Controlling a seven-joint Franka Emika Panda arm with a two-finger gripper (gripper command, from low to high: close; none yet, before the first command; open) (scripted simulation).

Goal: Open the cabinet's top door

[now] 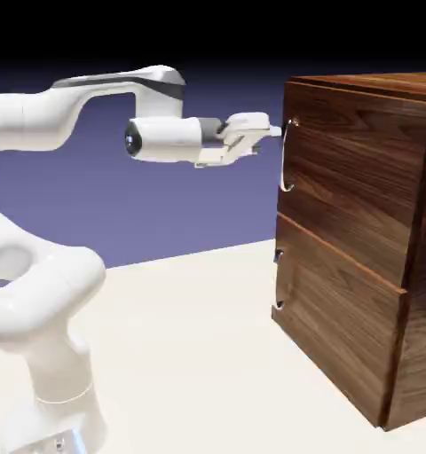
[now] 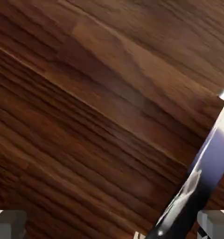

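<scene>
The top door [image 1: 354, 168] has its upright handle [image 2: 198, 172] slanting between the fingertips of the open tool [image 2: 112, 225], nearer one, apparently ungripped.

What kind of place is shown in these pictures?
Probably a simulated robot test scene: a white robot arm, a walnut-grain cabinet with silver handles, and a plain blue-violet backdrop.

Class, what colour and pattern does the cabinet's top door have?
Dark brown with streaky wood grain, clearest in the hand view.
</scene>
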